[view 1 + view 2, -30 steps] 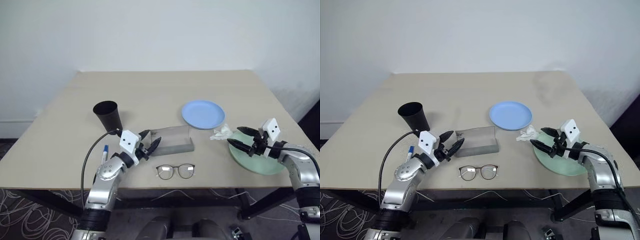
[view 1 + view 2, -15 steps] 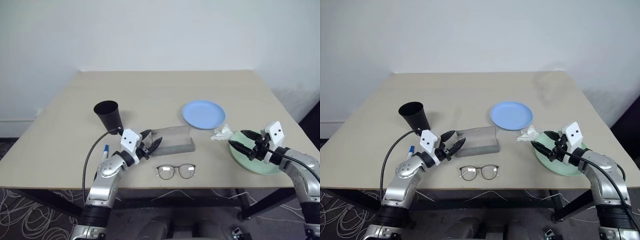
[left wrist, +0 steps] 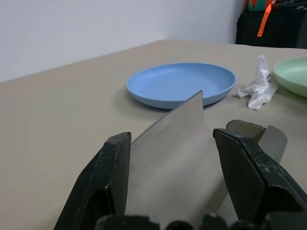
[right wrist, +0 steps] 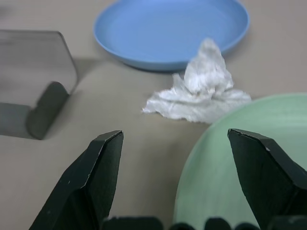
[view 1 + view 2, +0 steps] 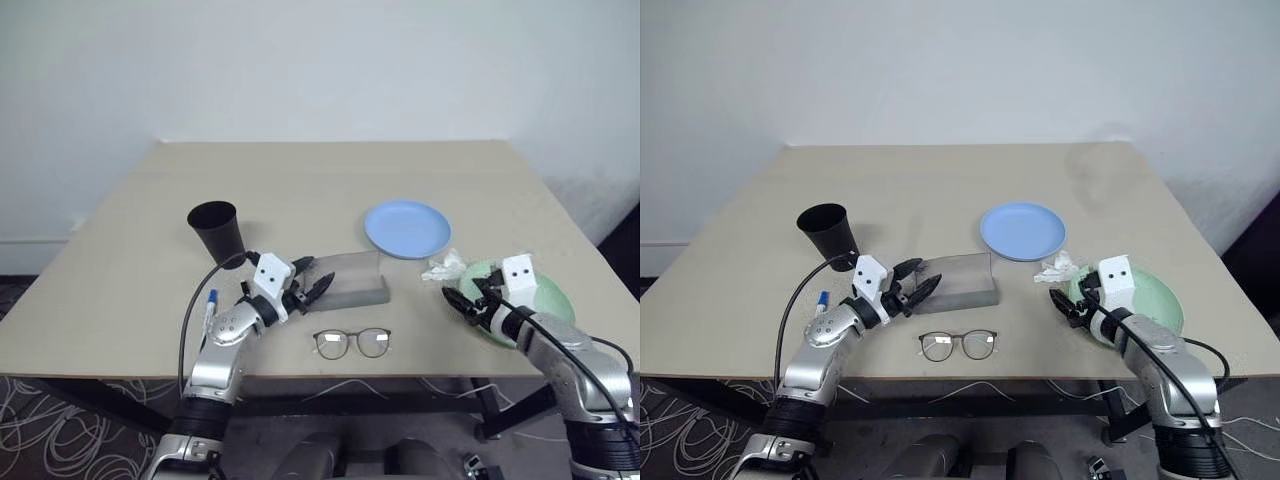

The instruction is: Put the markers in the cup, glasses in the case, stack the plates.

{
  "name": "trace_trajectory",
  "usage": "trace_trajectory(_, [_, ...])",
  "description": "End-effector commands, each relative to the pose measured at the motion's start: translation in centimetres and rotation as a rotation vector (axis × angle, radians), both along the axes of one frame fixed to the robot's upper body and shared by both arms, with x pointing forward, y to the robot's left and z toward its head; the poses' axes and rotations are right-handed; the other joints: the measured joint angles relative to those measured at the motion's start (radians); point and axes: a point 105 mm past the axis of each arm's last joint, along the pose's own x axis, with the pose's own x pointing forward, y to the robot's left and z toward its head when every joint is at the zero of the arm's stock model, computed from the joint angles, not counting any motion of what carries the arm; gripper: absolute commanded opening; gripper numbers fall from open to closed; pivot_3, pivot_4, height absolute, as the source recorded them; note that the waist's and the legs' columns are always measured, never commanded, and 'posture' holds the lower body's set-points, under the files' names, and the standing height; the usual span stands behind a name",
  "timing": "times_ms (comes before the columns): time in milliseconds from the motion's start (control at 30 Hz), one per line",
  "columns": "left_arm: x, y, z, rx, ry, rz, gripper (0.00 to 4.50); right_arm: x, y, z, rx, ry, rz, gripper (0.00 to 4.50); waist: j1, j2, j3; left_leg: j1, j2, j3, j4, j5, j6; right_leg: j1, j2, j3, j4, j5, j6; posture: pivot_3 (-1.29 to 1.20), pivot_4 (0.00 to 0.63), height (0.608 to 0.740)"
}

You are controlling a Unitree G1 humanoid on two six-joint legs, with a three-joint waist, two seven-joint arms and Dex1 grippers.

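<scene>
The grey case (image 5: pixel 345 278) lies mid-table with its translucent lid (image 3: pixel 177 143) raised. My left gripper (image 5: pixel 317 286) is open at the case's left end, level, its fingers (image 3: pixel 112 182) framing the lid's edge; I cannot tell if they touch it. In front of the case lie the glasses (image 5: pixel 351 342). The black cup (image 5: pixel 217 230) stands upright at the left, with a blue-capped marker (image 5: pixel 211 305) lying in front of it. Behind the case on the right lies the blue plate (image 5: pixel 406 228). My right gripper (image 5: pixel 456 300) is open, tilted down at the left rim of the green plate (image 5: pixel 1150 300), holding nothing.
A crumpled white tissue (image 5: pixel 443 266) lies between the two plates, just beyond my right gripper. My left arm's black cable loops above the marker, close to the cup. The green plate is near the table's right edge and the glasses are near the front edge.
My right gripper has swung down and leftward off the green plate to its left rim, uncovering most of the plate. The left gripper has hardly moved. Both stay open.
</scene>
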Motion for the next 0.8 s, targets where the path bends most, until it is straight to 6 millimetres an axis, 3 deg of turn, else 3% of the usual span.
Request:
trace_trajectory(33, [0.5,0.0,1.6,-0.002,-0.065,-0.007,2.85,0.8,0.0,0.5,-0.036,-0.039,-0.046,3.79,0.000,0.000,0.000,0.000,0.000,0.000,0.000,0.000,0.000,0.000,0.000,0.000,0.000,0.000,0.000,0.00,0.000,0.736])
trace_trajectory(400, [0.3,-0.6,1.7,-0.006,-0.067,-0.036,2.85,1.6,-0.3,-0.4,-0.183,-0.077,-0.086,3.79,0.000,0.000,0.000,0.001,0.000,0.000,0.000,0.000,0.000,0.001,0.000,0.000,0.000,0.000,0.000,0.00,0.000,0.736])
trace_trajectory(800, [-1.8,-1.7,2.7,-0.027,-0.018,-0.229,2.85,1.7,-0.5,0.2,-0.252,-0.060,-0.120,3.79,0.000,0.000,0.000,0.001,0.000,0.000,0.000,0.000,0.000,0.001,0.001,0.000,0.000,0.000,0.000,0.00,0.000,0.736])
